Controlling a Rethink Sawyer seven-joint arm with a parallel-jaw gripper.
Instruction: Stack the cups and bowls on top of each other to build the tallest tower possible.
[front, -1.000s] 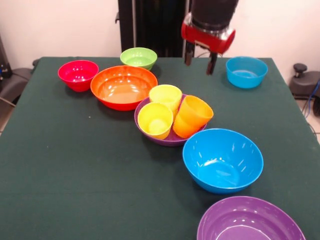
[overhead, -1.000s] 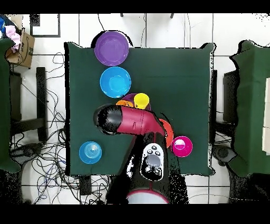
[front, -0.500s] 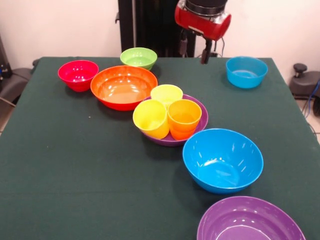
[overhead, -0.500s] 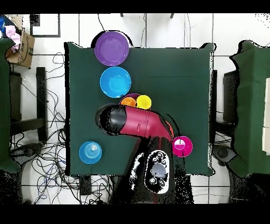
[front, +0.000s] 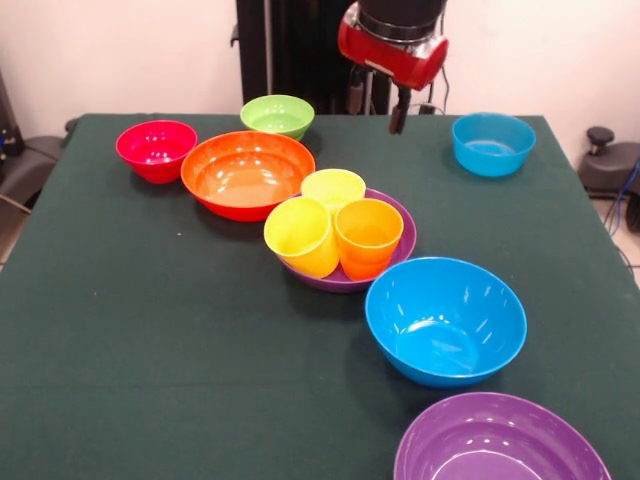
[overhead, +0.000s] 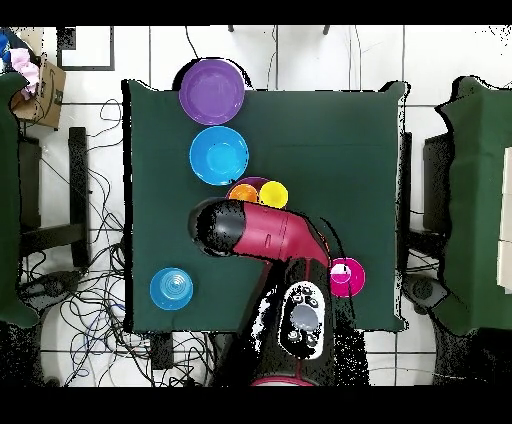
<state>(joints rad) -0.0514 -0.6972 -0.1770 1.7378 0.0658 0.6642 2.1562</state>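
Two yellow cups (front: 302, 236) (front: 333, 187) and an orange cup (front: 368, 238) stand upright, close together, inside a large purple bowl (front: 402, 250) at mid-table. My gripper (front: 376, 103) hangs open and empty high above the table's far side, behind that bowl and apart from it. From above, the orange cup (overhead: 243, 192) and one yellow cup (overhead: 273, 194) show just past the red arm (overhead: 270, 232), which hides the gripper's tips. Beside this bowl sit a large orange bowl (front: 247, 173) and a large blue bowl (front: 445, 318).
A small red bowl (front: 156, 149) and a small light green bowl (front: 277, 115) sit at the far left. A small blue bowl (front: 492, 143) is at the far right. A second large purple bowl (front: 500, 442) lies at the near edge, cut off by the frame.
The orange cup, tilted a second ago, now stands upright in the purple bowl. The gripper has drifted slightly left in the front view.
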